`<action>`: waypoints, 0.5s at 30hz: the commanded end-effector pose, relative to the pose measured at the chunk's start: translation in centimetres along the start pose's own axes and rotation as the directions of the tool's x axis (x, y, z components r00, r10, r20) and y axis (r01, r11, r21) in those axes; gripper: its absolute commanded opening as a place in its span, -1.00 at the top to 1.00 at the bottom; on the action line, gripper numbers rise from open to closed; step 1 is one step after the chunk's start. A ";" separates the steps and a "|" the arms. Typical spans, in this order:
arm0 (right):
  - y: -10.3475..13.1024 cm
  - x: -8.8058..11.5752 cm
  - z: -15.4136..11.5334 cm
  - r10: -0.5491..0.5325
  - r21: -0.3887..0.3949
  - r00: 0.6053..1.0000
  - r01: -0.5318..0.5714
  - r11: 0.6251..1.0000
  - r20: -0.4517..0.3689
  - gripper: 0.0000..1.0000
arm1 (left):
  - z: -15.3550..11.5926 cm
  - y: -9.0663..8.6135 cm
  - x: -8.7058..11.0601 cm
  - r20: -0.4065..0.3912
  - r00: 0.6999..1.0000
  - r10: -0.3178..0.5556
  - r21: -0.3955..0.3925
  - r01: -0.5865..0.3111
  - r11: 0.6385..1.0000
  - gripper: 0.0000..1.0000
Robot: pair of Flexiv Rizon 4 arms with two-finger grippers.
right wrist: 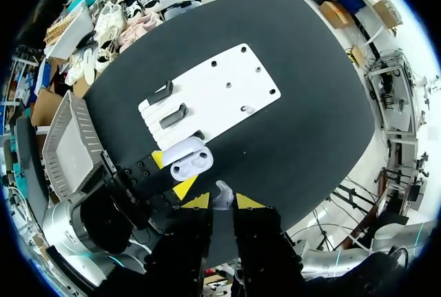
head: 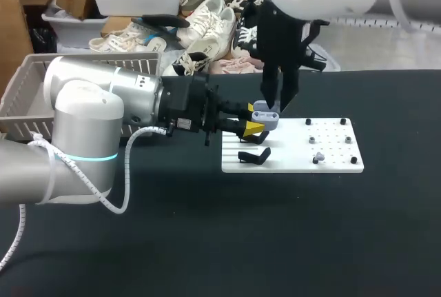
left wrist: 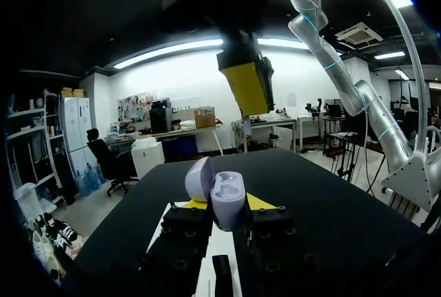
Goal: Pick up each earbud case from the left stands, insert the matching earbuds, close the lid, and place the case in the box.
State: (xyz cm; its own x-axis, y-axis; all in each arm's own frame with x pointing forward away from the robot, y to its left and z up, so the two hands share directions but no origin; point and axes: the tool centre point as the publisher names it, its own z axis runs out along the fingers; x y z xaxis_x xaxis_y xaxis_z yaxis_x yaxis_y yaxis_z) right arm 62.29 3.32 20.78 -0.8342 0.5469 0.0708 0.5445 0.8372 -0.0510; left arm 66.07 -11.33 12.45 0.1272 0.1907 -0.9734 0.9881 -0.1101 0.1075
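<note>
- The lavender earbud case [left wrist: 220, 197] has its lid open. It is pinched between the fingers of the left gripper [head: 253, 118], over the left edge of the white stand board [head: 331, 162] on the bench [head: 207, 242].
- It looks light, hard and glossy, so probably slippery. Grip the lower shell's sides and spare the hinge.
- Just above it, the right gripper [right wrist: 216, 202] has its fingers clamped on a tiny earbud [right wrist: 222, 197].
</note>
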 end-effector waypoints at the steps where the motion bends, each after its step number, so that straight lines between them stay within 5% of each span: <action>1: -0.1 0.1 0.0 0.001 0.000 1.000 -0.001 1.000 0.002 1.00 | 0.0 0.0 0.0 -0.001 1.000 0.000 0.001 0.000 1.000 1.00; 15: 1.2 -0.6 1.0 -0.014 -0.007 1.000 0.014 1.000 -0.005 1.00 | 0.0 0.0 0.0 -0.001 1.000 0.000 0.001 0.000 1.000 1.00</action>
State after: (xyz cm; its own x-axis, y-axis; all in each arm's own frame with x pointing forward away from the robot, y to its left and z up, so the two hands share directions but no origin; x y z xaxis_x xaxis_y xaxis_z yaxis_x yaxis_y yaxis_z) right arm 62.79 3.64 19.98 -0.8415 0.5356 0.0704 0.5348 0.8444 -0.0311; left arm 66.07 -11.33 12.45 0.1272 0.1907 -0.9734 0.9881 -0.1101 0.1075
